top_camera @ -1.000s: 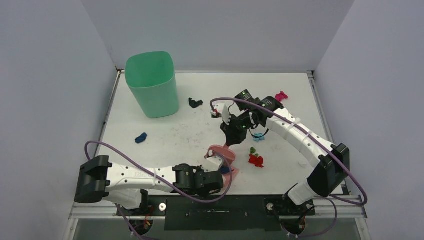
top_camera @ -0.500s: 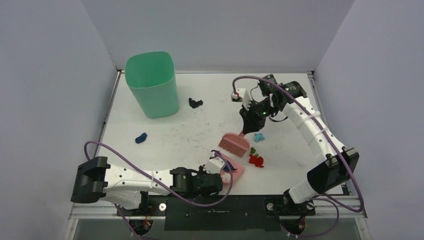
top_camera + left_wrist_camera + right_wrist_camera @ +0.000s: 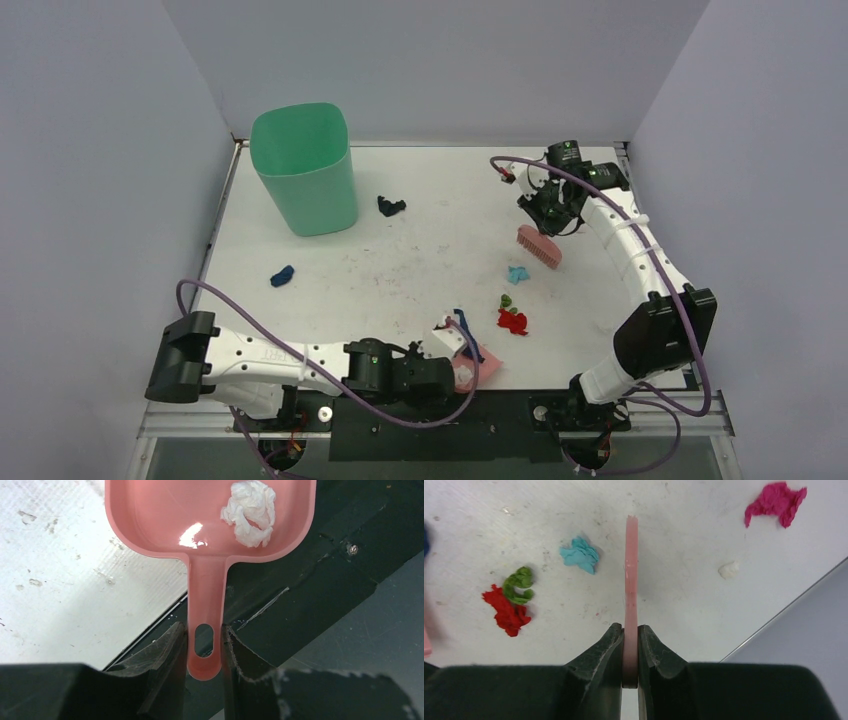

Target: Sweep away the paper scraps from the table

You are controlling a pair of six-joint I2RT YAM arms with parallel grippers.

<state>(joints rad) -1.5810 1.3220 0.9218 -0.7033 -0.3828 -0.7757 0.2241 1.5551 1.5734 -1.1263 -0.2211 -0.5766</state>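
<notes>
My left gripper point(image 3: 440, 357) point(image 3: 204, 635) is shut on the handle of the pink dustpan point(image 3: 478, 366) point(image 3: 210, 525), which hangs over the table's near edge with a white scrap point(image 3: 250, 512) in it. My right gripper point(image 3: 548, 213) point(image 3: 630, 635) is shut on the pink brush point(image 3: 540, 248) point(image 3: 631, 570), held above the table point(image 3: 400, 270) at the right. Below the brush lie light blue point(image 3: 517, 273) point(image 3: 580, 555), green point(image 3: 506, 300) point(image 3: 519, 584) and red point(image 3: 513, 321) point(image 3: 506, 611) scraps. Magenta point(image 3: 776, 502) and small white point(image 3: 728, 570) scraps lie farther right. Black point(image 3: 390, 206) and dark blue point(image 3: 282, 276) scraps lie left.
A tall green bin point(image 3: 305, 170) stands at the far left of the table. Grey walls close in the left, back and right sides. The metal rail and black frame point(image 3: 320, 580) run along the near edge under the dustpan.
My right gripper lifted the brush away from the dustpan and swung it to the far right. My left gripper drew the dustpan back over the near edge.
</notes>
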